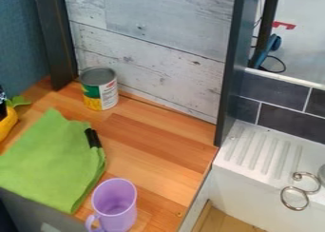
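At the left edge, a yellow object [7, 124] sits by a dark shape; whether the end effector is open or closed, I cannot tell. Next, the green cloth [51, 159] spreads over the worktop [149, 136], black piece [93, 138] at its right side. Behind, there's the labelled can [100, 89], upright, grey on top; nearer, a purple cup [116, 205], upright, lilac inside. Far right, metal rings [295, 198] by the white drainer [260, 152].

The wooden counter [152, 143] bears cloth [47, 164], can [100, 91], mug [115, 208].
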Tool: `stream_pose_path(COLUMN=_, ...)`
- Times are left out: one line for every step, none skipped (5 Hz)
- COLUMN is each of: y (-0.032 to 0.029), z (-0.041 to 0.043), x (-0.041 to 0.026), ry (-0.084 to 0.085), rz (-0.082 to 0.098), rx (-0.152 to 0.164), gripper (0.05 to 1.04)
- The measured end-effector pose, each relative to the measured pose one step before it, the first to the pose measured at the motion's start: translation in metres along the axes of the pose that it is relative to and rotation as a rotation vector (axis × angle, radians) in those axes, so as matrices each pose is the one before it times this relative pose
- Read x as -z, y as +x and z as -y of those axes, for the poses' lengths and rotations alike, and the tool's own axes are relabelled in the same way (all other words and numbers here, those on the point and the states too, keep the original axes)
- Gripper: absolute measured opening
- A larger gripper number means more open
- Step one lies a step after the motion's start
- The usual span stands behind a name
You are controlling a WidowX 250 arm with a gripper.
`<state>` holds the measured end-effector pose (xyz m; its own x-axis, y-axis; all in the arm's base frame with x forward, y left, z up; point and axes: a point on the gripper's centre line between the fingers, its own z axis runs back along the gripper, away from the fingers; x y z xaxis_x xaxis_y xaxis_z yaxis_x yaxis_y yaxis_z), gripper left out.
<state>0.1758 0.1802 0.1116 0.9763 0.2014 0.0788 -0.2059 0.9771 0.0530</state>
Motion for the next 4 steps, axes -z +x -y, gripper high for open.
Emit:
stream_pose_path(y=-0.00192, z=0.00083, x=0.00478, ry=-0.0110, rz=-0.0166, rx=-0.0015, gripper=1.003)
stream_pose_path(y=0.00312, z=-0.01165, x=-0.00067, ry=0.0097, rz=0.0138, rx=0.0079, gripper=1.003)
stream_pose_path(y=0.00714, z=-0.01355, x=0.00015, ry=0.0253, rz=0.0387, rx=-0.0458, gripper=1.003)
stream_pose_path(y=0.00697, z=-0.00534, x=0.01295, ry=0.0133, rz=0.0169, rx=-0.0409, gripper=1.003)
